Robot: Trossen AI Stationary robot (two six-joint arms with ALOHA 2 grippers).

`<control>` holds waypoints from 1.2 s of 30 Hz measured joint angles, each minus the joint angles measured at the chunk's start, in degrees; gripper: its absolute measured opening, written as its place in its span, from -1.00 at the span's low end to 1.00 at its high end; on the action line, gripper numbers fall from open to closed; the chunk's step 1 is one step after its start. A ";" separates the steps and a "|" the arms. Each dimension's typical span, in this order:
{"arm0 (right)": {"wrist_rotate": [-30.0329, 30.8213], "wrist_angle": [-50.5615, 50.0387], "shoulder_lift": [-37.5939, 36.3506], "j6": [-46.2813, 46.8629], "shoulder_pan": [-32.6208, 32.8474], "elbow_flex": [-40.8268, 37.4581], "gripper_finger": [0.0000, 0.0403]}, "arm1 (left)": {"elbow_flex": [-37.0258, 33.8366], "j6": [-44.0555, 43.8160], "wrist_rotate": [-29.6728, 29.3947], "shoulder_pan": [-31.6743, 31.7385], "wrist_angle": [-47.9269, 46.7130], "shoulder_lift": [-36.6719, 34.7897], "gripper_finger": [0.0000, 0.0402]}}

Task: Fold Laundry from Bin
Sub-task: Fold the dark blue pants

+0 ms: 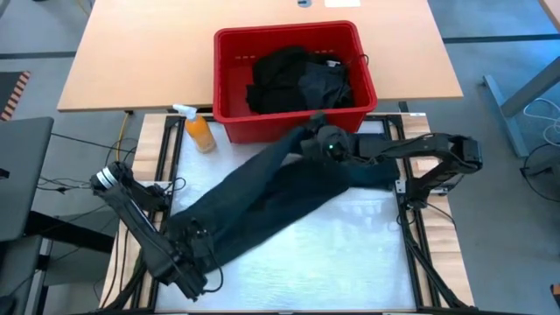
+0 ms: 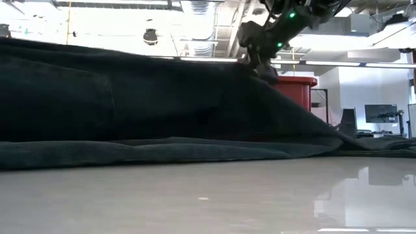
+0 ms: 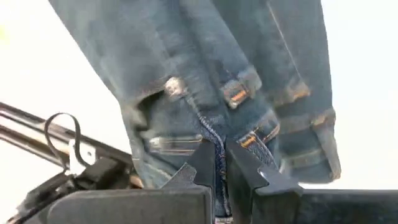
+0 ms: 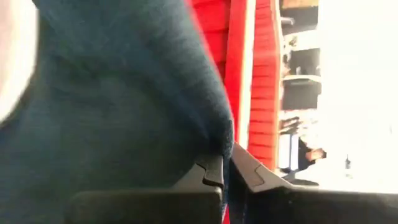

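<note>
Two grippers, both clamped on one pair of jeans [image 1: 280, 197] lying across the worktop [image 1: 350, 254]: left gripper [image 3: 221, 165] at the waistband, right gripper [image 1: 325, 140] by the bin [image 1: 229, 122]. More laundry [image 1: 297, 83] waits inside. We judge an even, taut pull would flatten it.

Dark blue denim jeans [image 2: 130, 104] fill the low view, hiding all but a corner of the red ribbed plastic bin [image 2: 296, 88].

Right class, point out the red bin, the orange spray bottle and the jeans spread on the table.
red bin [image 1: 229, 59]: high view, bare inner wall.
orange spray bottle [image 1: 200, 134]: high view, its body.
jeans [image 1: 262, 197]: high view, middle of a leg.
</note>
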 joint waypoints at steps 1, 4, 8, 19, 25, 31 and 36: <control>0.18 -3.76 -0.33 2.74 1.75 0.02 -0.92 | -0.22 -0.24 0.87 -0.02 0.02 -0.28 -1.00; -0.35 -18.08 0.04 12.61 8.22 0.00 -0.92 | -0.24 -2.31 0.47 -2.16 0.84 -0.22 -1.00; -0.50 -30.68 3.04 26.41 17.84 -1.64 -0.92 | -0.77 -2.31 4.55 -4.40 2.82 1.61 -1.00; 5.34 -44.77 11.25 52.57 34.98 -7.45 -0.81 | -0.77 -1.81 9.84 -6.37 8.94 7.44 -1.00; 5.11 -55.42 12.49 67.45 33.59 -7.32 -0.65 | -0.68 -1.69 10.76 -6.48 9.28 9.14 -1.00; -5.87 -55.57 9.36 67.28 32.77 -6.97 -0.46 | -0.68 -3.08 8.98 -6.56 16.82 9.11 -0.96; -13.53 -57.89 3.35 68.14 32.95 -5.88 -0.23 | -0.68 -4.05 7.84 -6.16 20.00 9.09 -0.78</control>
